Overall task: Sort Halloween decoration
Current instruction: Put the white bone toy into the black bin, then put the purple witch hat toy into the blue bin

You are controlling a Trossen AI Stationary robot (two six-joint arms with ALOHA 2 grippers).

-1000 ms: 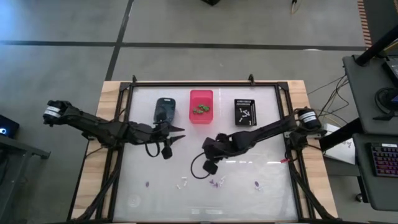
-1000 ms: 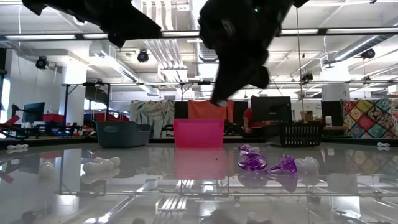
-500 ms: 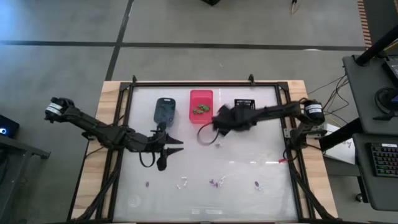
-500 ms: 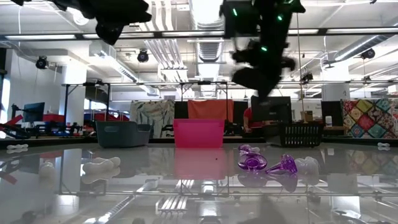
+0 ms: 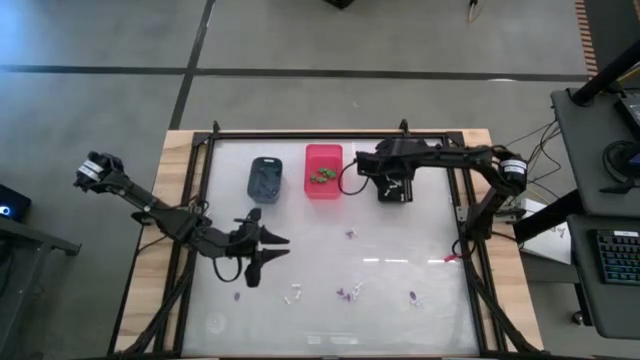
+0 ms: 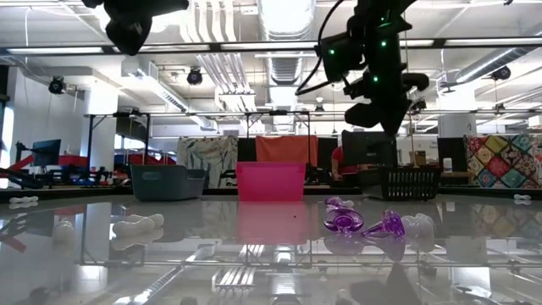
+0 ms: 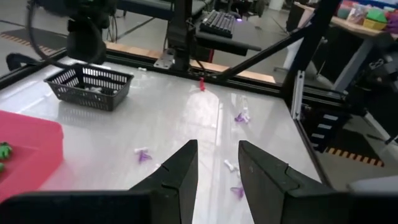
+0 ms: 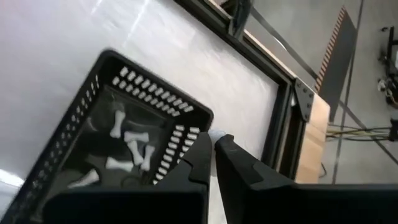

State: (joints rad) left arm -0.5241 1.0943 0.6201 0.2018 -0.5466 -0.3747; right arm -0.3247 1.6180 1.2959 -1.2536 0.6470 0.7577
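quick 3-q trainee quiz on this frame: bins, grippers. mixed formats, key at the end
1. True or false: the pink bin holds green trinkets.
2. The right gripper, pinching a small white trinket, hangs at which bin? A blue-grey, B pink, C black.
3. Fill in: the left gripper, high over the table's left half, has its fingers ____.

Key:
1. True.
2. C, at the rim of the black bin, which holds white bones.
3. Open.
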